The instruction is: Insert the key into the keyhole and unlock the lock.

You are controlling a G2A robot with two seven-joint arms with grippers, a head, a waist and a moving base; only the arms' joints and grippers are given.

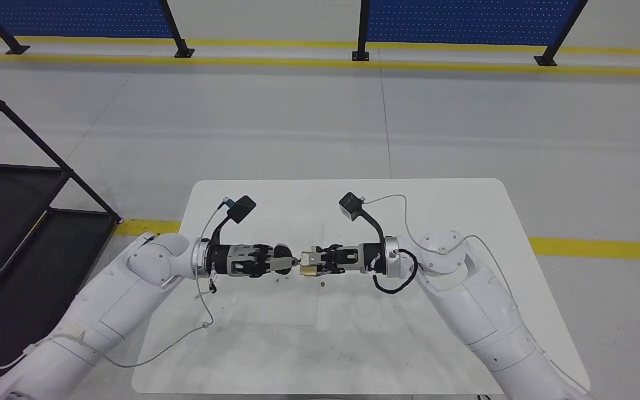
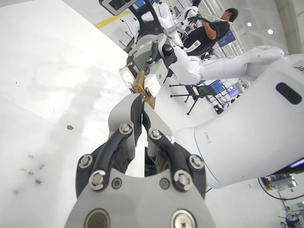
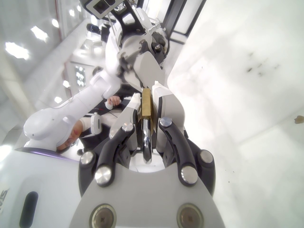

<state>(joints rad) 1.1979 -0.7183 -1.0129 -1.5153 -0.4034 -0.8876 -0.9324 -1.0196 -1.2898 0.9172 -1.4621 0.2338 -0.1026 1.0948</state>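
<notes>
Where the two arms meet above the middle of the white rectangular table (image 1: 450, 210), the holdings are listed nearest first.

1. Small rectangular brass padlock (image 3: 146, 103) with a bright steel shackle (image 3: 146, 141). The body is plain yellow-gold and shows edge-on from the right wrist. The shackle is turned back toward that wrist, at 3 o'clock of the body in the top view.
2. Holder of item 1: the right gripper (image 3: 147, 93), its white-padded claw clamped on the padlock's two broad faces.
3. Small silver key (image 2: 143, 99), nearly all hidden. A sliver shows against the padlock's shackle-free end, at 9 o'clock of it. How far it has entered cannot be told.
4. Holder of item 3: the left gripper (image 2: 141, 106), its black ribbed pads pinched together on the key, tips just beside the brass.
5. Brown speck (image 2: 69, 127) on the table top, near the grippers.
6. Black metal rack (image 1: 40, 220) on the floor, at 9 o'clock of the table.
7. Yellow floor lines (image 1: 280, 62) and blue mesh barriers (image 1: 460, 20), well beyond the table at 12 o'clock.
</notes>
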